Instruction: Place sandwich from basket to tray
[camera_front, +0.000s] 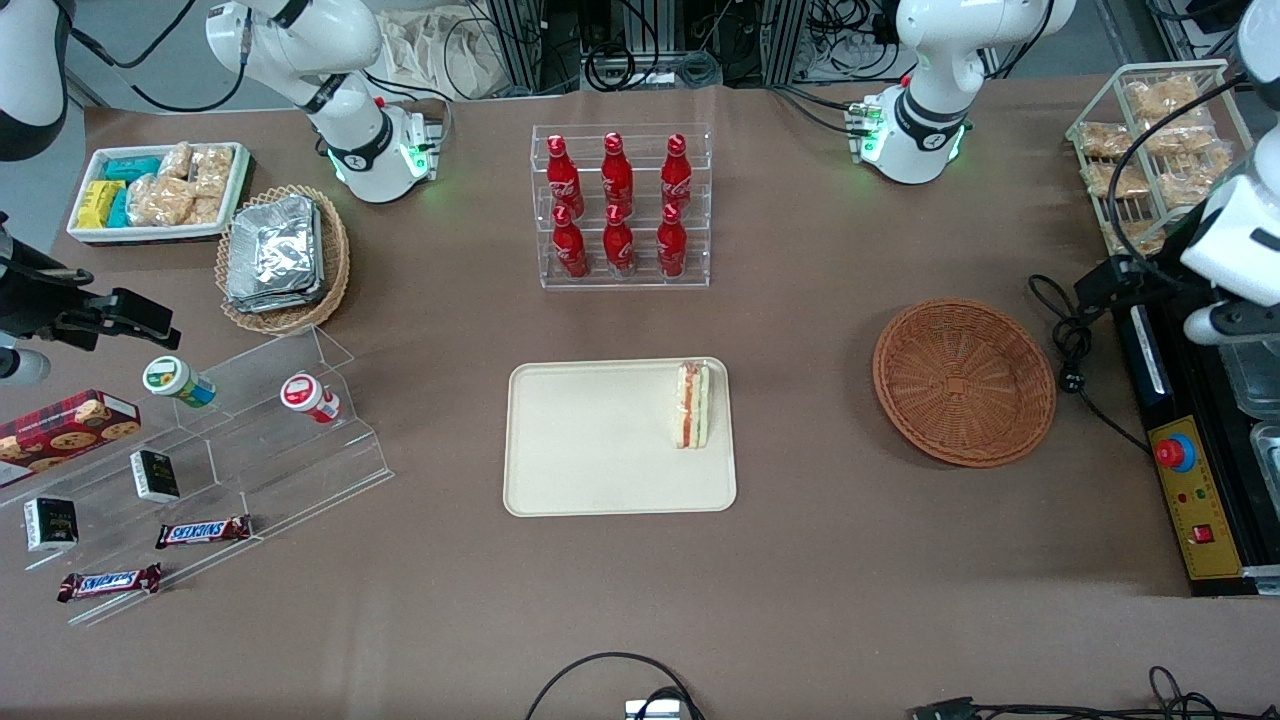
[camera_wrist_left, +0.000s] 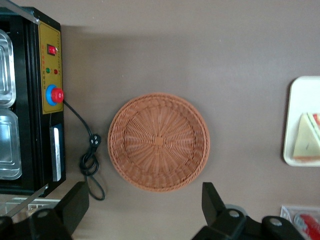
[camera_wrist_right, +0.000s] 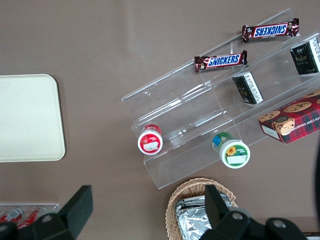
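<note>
sandwich (camera_front: 692, 405) on the tray (camera_front: 590, 480), basket (camera_front: 963, 382) bare, end effector (camera_wrist_left: 142, 207) spread wide above the basket

reddish-brown woven basket (camera_front: 964, 383), cream-beige tray (camera_front: 600, 440), sandwich (camera_front: 692, 404) is pale bread with red-orange and green stripes. black gripper (camera_wrist_left: 142, 210) sits over the plain brown tablecloth (camera_front: 800, 560), fingers spread.
</note>
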